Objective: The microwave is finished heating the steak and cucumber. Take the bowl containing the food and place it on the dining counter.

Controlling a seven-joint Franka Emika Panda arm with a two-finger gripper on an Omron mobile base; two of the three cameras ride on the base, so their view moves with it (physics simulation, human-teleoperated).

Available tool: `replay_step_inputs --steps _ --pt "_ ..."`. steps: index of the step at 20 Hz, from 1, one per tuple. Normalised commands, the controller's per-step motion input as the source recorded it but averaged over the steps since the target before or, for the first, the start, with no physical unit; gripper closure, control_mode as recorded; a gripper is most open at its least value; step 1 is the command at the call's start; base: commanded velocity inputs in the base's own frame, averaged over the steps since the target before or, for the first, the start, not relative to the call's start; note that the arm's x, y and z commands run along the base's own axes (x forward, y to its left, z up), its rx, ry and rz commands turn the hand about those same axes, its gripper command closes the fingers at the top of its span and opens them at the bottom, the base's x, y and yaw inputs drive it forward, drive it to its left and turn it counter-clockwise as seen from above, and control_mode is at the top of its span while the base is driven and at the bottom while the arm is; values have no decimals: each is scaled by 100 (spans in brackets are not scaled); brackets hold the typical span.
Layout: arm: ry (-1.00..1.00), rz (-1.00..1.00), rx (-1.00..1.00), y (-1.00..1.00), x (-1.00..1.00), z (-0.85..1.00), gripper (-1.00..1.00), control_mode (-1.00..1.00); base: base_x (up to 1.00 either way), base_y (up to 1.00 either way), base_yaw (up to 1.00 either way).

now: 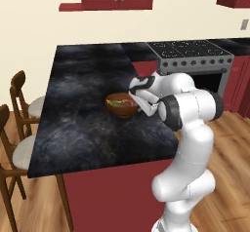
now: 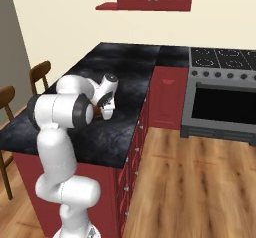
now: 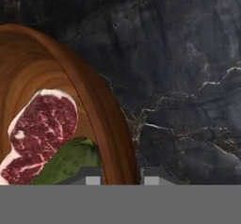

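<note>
Bowl (image 1: 121,105) of brown wood rests on the black marbled dining counter (image 1: 78,124), near its edge at 3 o'clock in the left base view. The gripper (image 3: 121,177) is clamped on the bowl's rim, one fingertip (image 3: 89,177) inside, the other outside. Inside lie the steak (image 3: 40,133) and, at 5 o'clock from it in the hand view, the cucumber (image 3: 70,164).

So the glossy white robot arm (image 1: 188,143) is all fat rounded segments, kind of like stacked capsules, with dark charcoal bands (image 1: 172,111) wherever two links meet. The shell's smooth, no cables or screws that I can make out at this size. The white hand has dark patches too, and the gripper (image 3: 121,176) ends in two small grey squared-off fingertips (image 3: 92,176) with lighter pads.
</note>
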Motion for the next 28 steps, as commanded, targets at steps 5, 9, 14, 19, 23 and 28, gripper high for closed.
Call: replay_step_inputs --steps 5,9,14,19,23,28 --pt "-1 0 -4 14 45 -16 100 -100 0 0 0" --pt "0 0 -1 2 6 -1 -100 -100 0 0 0" --pt "0 0 0 0 -32 27 -100 -100 0 0 0" --pt "-1 1 0 0 -95 99 -100 -100 0 0 0" --pt "-13 7 0 0 -100 100 -100 -100 0 0 0" --pt "-18 17 -3 0 -100 72 -100 -100 0 0 0"
